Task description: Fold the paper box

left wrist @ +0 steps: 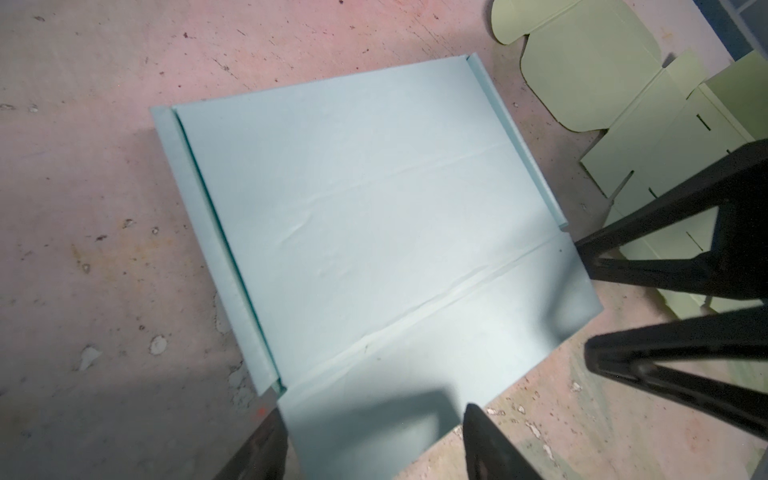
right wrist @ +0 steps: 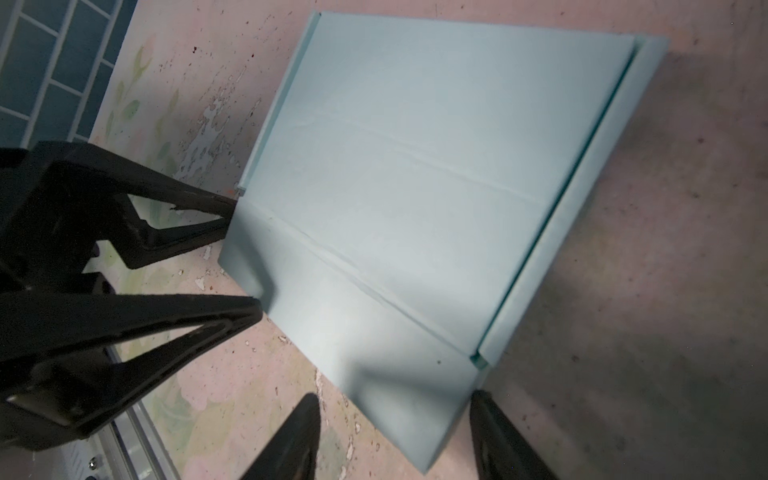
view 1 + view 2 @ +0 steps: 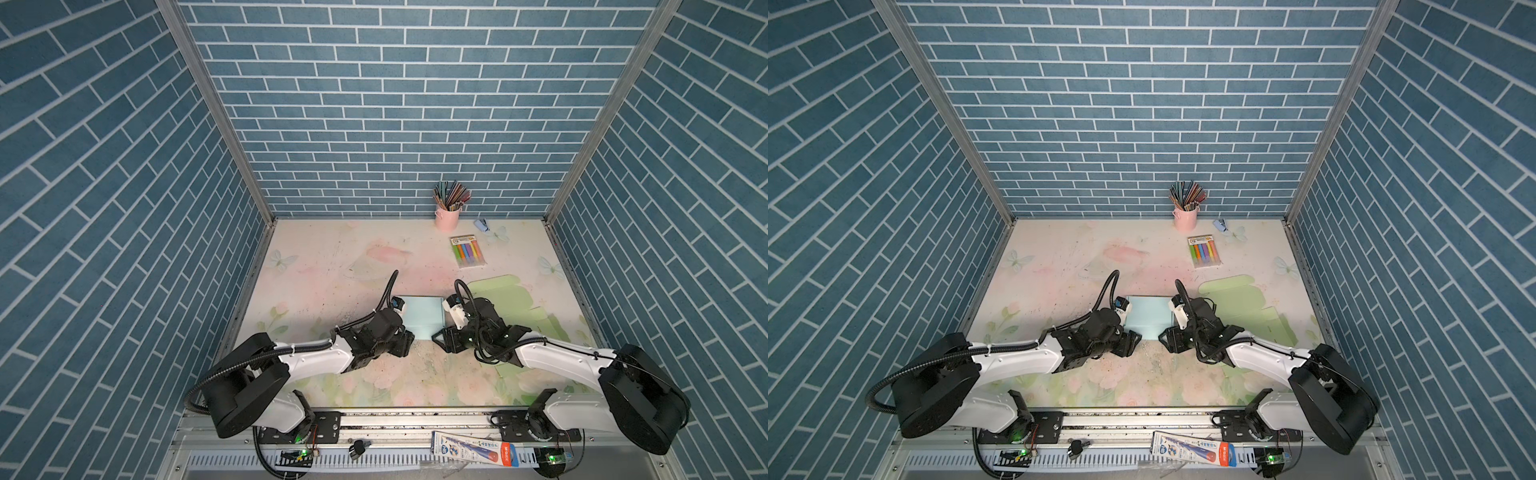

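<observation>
Both top views show paper box (image 3: 424, 313) (image 3: 1150, 316) flat, long axis running front-to-back.

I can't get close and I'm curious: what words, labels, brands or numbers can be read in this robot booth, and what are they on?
Nothing reads clearly enough to quote.
Flat white, blue and red packet on the front metal rail: printed, but too small to read.
Clear pack of coloured markers: header label is blurred.
Light blue paper box: blank.
Pale green cardboard sheet: blank.
</observation>
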